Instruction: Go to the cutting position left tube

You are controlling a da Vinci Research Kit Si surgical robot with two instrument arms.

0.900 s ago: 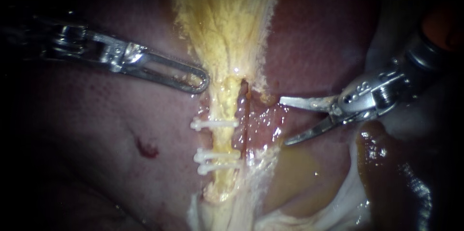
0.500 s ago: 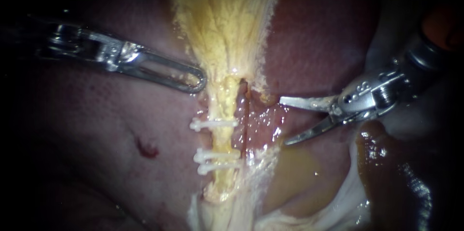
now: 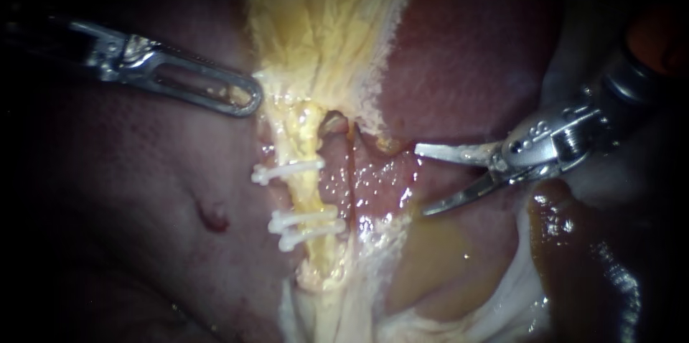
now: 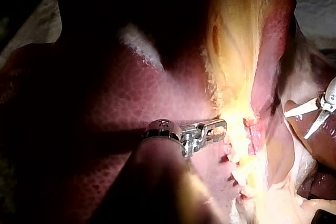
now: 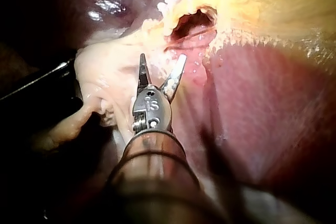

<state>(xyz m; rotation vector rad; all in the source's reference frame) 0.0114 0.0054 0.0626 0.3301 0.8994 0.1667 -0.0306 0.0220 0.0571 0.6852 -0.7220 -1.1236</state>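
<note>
Endoscope view: the left tube (image 3: 308, 196) is a pale yellow, lumpy strand running down from the broad fan of yellow fatty tissue (image 3: 323, 27) in the middle of the scene. Three white plastic clips cross it: a single clip (image 3: 287, 171) higher up and a pair of clips (image 3: 308, 224) lower down. A short bare stretch of tube lies between them. Just beside it, toward the right instrument, runs a thin reddish tube (image 3: 352, 192). A small dark opening shows at the top between the two tubes.

The left instrument (image 3: 244, 97) has slotted steel jaws that lie together, clamped on the fringe of the fatty tissue above the single clip. The right instrument (image 3: 420, 179) carries two slim blades spread wide with nothing between them. They hang over glistening pink tissue (image 3: 380, 181), apart from both tubes, with the reddish tube between them and the left tube.

Dark red liver (image 3: 466, 56) borders the field on both sides, and a smooth yellow-brown patch of tissue sits below the blades.

In the right wrist view the spread blades (image 5: 163, 59) point toward the opening and the clips beyond. In the left wrist view the left instrument (image 4: 218, 127) meets the yellow edge, and the right instrument (image 4: 295, 126) stands well apart.
</note>
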